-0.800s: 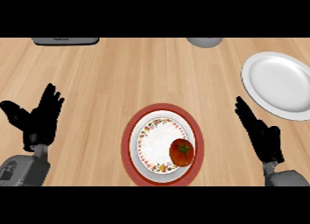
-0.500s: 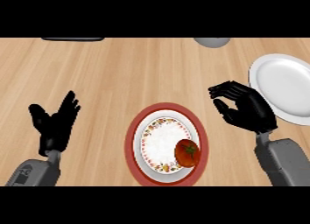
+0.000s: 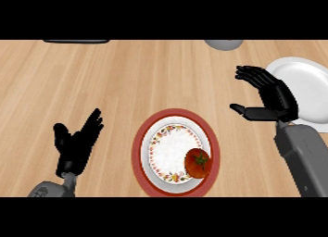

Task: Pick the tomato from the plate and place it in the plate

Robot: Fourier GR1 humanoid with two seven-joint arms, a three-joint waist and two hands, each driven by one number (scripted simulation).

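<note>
A: What are we looking at, surface first?

B: A pale wooden counter (image 3: 126,83) with the grain running from front to back. At its far edge, about eleven o'clock, lies a flat dark thing (image 3: 76,41), mostly cut off, and a grey rounded object (image 3: 224,44) sits near one o'clock. I can't say what either is.

A: And the tomato?

B: The tomato (image 3: 198,163) rests on the patterned plate (image 3: 168,152), toward that plate's four o'clock edge. That plate lies on a red underplate (image 3: 141,152), low in the middle of the counter. Nothing touches the tomato.

A: Where would it go?

B: I judge the white plate (image 3: 310,90) at roughly three o'clock is the target. It has nothing on it that I can see.

A: The hands?

B: The right hand (image 3: 271,95) hangs between the two plates, fingers spread and slightly curved, thumb out, gripping nothing. It partly overlaps the white plate's near rim and lies well apart from the tomato. The left hand (image 3: 76,141) rests at about eight o'clock, fingers straight and up, empty.

A: So which step?

B: The reach, I'd say; the pick is not yet done. The next move calls for the right hand to come down toward five o'clock, over the tomato, and wrap round it before lifting.
</note>
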